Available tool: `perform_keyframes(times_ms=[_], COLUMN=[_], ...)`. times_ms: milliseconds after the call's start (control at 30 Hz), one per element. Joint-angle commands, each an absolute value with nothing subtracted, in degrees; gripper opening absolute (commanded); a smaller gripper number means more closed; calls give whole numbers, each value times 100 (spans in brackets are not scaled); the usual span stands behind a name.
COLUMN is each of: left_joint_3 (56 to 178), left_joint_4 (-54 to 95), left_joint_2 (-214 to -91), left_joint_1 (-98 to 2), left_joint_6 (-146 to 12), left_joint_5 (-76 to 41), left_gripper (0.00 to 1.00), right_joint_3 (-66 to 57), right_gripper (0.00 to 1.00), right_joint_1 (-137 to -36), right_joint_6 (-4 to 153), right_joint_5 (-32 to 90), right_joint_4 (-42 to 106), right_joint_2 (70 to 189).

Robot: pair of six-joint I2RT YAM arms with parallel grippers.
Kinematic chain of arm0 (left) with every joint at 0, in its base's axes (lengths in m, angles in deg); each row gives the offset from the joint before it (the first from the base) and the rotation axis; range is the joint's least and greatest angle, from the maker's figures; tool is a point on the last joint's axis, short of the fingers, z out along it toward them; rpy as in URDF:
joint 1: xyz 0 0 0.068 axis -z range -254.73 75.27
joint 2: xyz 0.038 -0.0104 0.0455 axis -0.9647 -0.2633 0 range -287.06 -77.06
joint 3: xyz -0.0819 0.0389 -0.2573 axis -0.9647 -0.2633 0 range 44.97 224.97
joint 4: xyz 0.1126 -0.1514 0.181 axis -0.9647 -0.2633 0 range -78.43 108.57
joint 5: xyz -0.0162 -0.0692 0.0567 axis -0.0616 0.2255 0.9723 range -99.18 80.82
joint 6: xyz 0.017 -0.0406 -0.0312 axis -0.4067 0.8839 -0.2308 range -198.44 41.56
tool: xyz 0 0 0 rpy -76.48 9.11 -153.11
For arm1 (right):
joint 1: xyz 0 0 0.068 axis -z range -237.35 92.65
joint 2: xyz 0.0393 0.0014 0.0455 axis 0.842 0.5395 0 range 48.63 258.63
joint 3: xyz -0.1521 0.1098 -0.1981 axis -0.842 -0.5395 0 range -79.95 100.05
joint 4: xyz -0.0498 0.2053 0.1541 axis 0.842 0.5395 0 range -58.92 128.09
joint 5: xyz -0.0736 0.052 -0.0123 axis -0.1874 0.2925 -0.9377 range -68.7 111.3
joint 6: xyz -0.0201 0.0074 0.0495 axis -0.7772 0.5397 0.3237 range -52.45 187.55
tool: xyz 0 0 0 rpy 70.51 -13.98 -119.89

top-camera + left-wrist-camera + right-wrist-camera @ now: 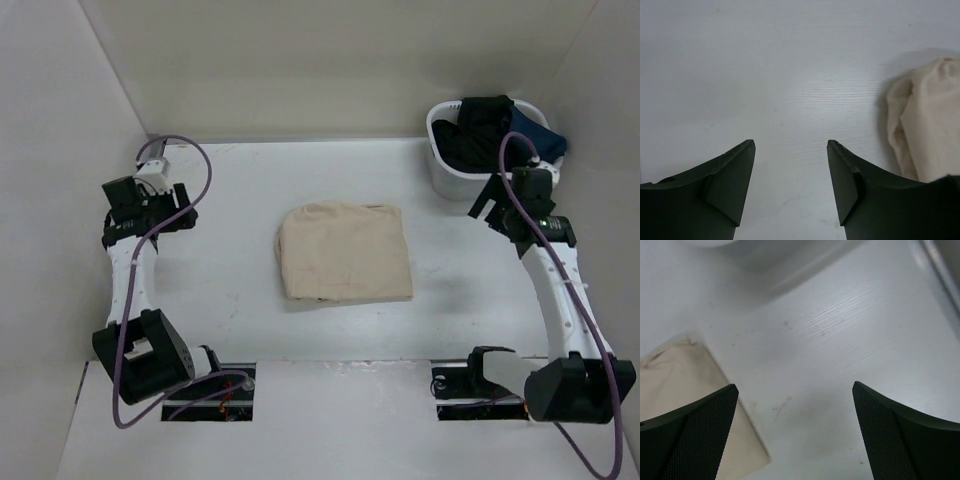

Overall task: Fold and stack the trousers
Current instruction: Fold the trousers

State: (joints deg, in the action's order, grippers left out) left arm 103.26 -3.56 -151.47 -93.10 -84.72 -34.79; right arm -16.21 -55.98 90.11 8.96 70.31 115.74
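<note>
The trousers [345,252] lie folded into a beige, roughly square bundle in the middle of the white table. My left gripper [182,208] hovers well to their left, apart from them. In the left wrist view it [791,145] is open over bare table, with the trousers [925,135] at the right edge. My right gripper [487,206] hangs to the right of the bundle, near the basket. Its jaws [795,387] stand wide open with nothing between them, and a corner of the trousers [680,385] shows at lower left.
A white laundry basket [450,182] holding dark clothes [490,125] stands at the back right, just behind my right gripper; its base [740,250] shows at the top of the right wrist view. White walls enclose the table on three sides.
</note>
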Motion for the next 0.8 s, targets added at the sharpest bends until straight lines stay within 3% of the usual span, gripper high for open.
perform_keyframes(times_ms=[0, 133, 767], left_joint_3=[10474, 10334, 10245], left_joint_4=[-622, -552, -543], left_joint_2=[-14773, -14571, -14377], left_joint_1=[-9735, -9807, -9622], left_joint_6=[-8749, -8854, -8899], left_joint_5=[-3274, -3133, -3142], left_gripper=[59, 60, 63], right_joint_3=[-1658, -1851, -1904], right_gripper=[100, 100, 100], right_joint_1=[-5143, -4729, -4755], right_joint_6=[8873, 8969, 8873], right_joint_5=[292, 398, 496], right_joint_4=[7143, 7073, 6985], right_joint_2=[11113, 10849, 10568])
